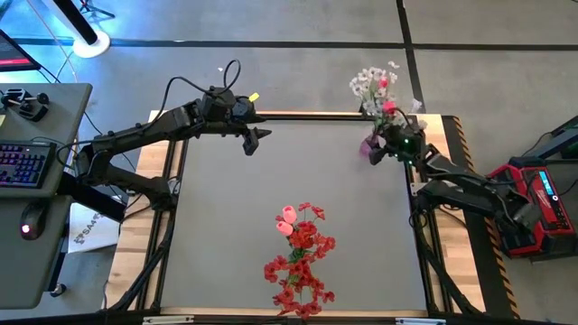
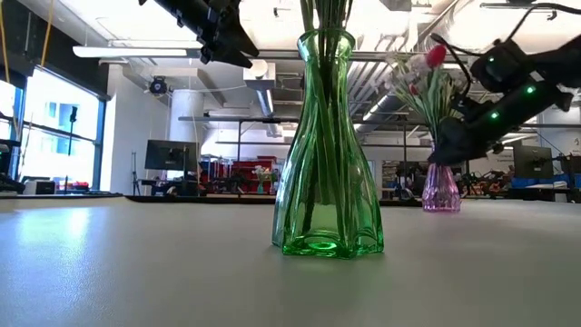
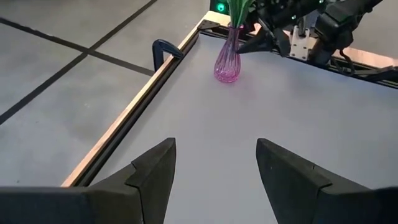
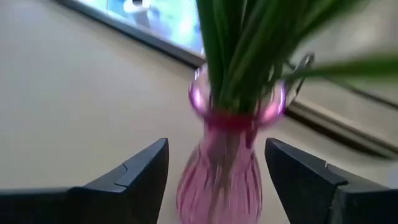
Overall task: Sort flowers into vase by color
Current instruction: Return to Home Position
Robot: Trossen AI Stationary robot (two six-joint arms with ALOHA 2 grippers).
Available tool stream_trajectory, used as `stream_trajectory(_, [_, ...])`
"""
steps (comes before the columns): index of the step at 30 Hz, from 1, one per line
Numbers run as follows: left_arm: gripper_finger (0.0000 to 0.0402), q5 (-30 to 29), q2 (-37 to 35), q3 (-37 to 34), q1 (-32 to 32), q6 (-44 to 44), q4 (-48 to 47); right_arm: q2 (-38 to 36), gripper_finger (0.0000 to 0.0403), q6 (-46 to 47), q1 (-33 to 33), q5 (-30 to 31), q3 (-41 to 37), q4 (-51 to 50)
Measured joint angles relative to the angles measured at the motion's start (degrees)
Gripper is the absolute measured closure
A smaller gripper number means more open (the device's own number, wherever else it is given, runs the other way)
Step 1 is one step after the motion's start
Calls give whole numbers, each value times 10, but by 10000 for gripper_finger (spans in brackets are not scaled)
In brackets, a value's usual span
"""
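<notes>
From above, white and pink flowers [image 1: 375, 86] stood in the purple vase [image 1: 368, 144], red flowers [image 1: 298, 262] well apart from it; the left wrist view showed the left pincer [image 3: 214, 149] spread wide, far from that vase; the right wrist view, the right pincer [image 4: 216, 149] parted just before it.

No word, number or brand could be read in any view. A white sheet [image 1: 88, 227] on the floor at nine o'clock from the bench [image 1: 226, 199] carried dark print too small to make out. The red unit [image 1: 542, 194] at three o'clock had a panel with illegible markings.
</notes>
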Motion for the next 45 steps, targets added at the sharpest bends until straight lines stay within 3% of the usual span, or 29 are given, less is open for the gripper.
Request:
stream_trajectory(9, [190, 17, 0, 0, 0, -32, 0, -36, 148, 18, 1, -22, 67, -227])
stream_trajectory(21, [190, 14, 0, 0, -27, -46, -1, -60, 148, 132, 42, -67, 72, -247])
stream_trajectory(25, [190, 12, 0, 0, -35, -56, 2, -60, 148, 177, 81, -86, 72, -251])
stream_trajectory(36, [190, 9, 0, 0, -56, -80, 33, -67, 148, 238, 206, -67, 72, -241])
stream_trajectory(45, [191, 1, 0, -5, -65, -95, 33, -75, 149, 329, 306, -104, 72, -126])
